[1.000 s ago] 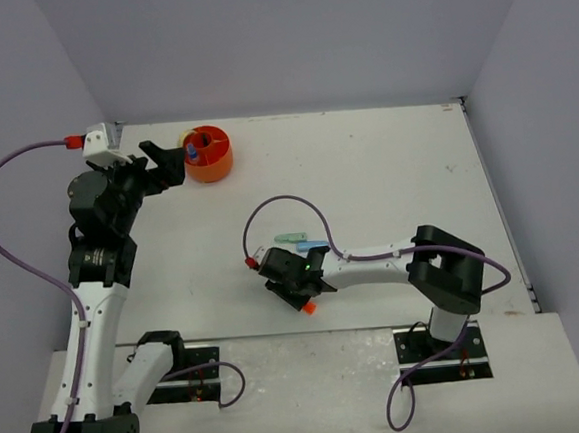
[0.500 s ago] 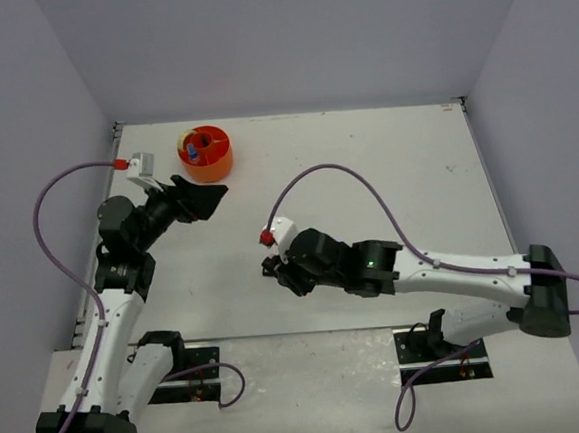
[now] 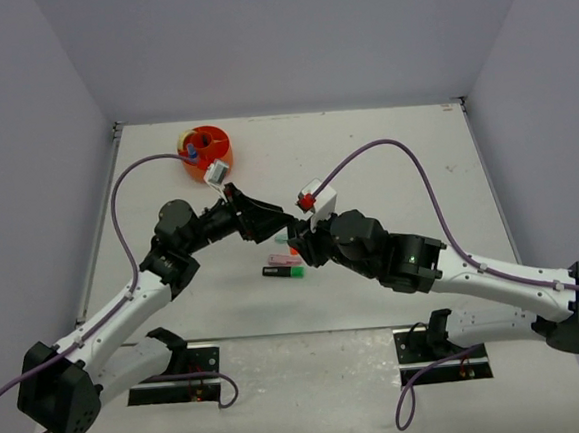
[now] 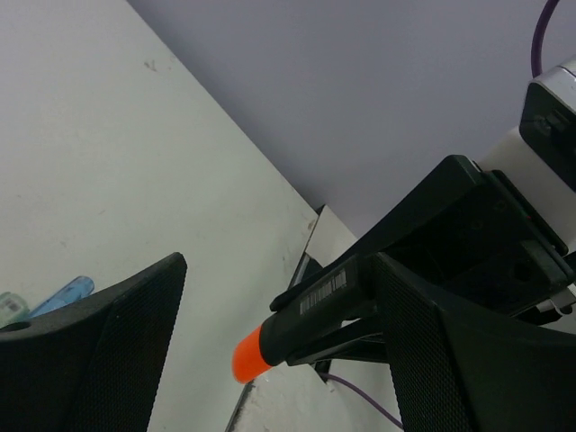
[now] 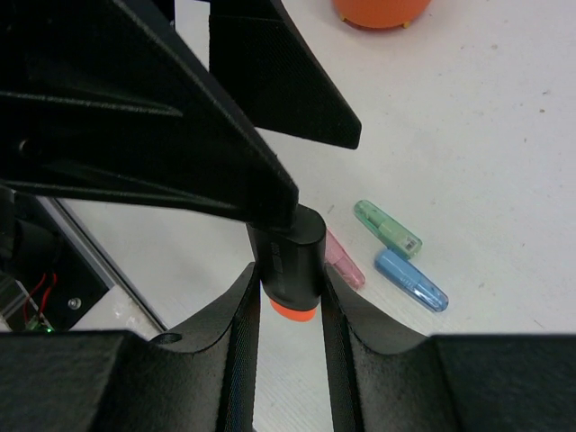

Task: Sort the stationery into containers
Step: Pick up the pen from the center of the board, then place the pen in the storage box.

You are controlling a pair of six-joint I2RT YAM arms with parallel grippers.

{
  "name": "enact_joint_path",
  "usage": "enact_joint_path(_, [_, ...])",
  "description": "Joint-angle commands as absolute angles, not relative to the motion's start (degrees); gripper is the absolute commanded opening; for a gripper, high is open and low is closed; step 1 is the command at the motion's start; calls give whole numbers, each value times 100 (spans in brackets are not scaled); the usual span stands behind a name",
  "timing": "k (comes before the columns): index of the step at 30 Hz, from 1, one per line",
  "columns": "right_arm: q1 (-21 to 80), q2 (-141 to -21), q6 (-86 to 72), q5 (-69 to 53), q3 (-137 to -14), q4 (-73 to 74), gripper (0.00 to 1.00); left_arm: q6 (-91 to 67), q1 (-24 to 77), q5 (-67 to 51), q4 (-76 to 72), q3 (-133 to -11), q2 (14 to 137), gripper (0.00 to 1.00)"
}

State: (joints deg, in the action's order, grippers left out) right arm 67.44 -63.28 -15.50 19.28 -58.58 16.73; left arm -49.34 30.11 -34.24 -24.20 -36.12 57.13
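Across the room's floor lies a white matte tabletop (image 3: 405, 157), closed in by plain grey-lilac walls (image 3: 285, 36) on the left, far and right sides. Its near edge meets the strip where both arm bases are bolted.

Near the far-left corner, close to the far edge, sits the round low orange plastic organiser (image 3: 212, 168), well apart from everything else.

Both arms meet over the middle of the tabletop. The right end effector (image 5: 290, 281) is clamped on a black highlighter with an orange end (image 5: 288, 252), held off the surface. The left end effector (image 4: 281, 265) is spread wide, one finger on each side of that highlighter, and is not touching it.

Below them on the surface lie a black highlighter with a green end (image 3: 284, 271) and three small pastel pieces close together: a mint one (image 5: 387, 227), a blue one (image 5: 410, 281) and a pink one (image 5: 344, 261).

Purple cables (image 3: 396, 163) arch above both arms. The widest stretch of plain surface runs on the right, between the right arm and the right-hand edge; a narrower band lies along the left wall.
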Motion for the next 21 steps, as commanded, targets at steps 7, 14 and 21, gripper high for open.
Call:
enact_joint_path(7, [6690, -6140, -1644, 2287, -5818, 1698, 0, -5077, 3256, -3336, -3151, -3880, 5909, 76])
enact_joint_path(14, [6591, -6222, -1675, 2177, -5996, 1745, 0, -4909, 3646, -3509, -3301, -4031, 6306, 43])
enact_joint_path(21, [6319, -6302, -1819, 1950, -6091, 1925, 0, -4647, 3779, -3596, -3232, -4105, 6364, 40])
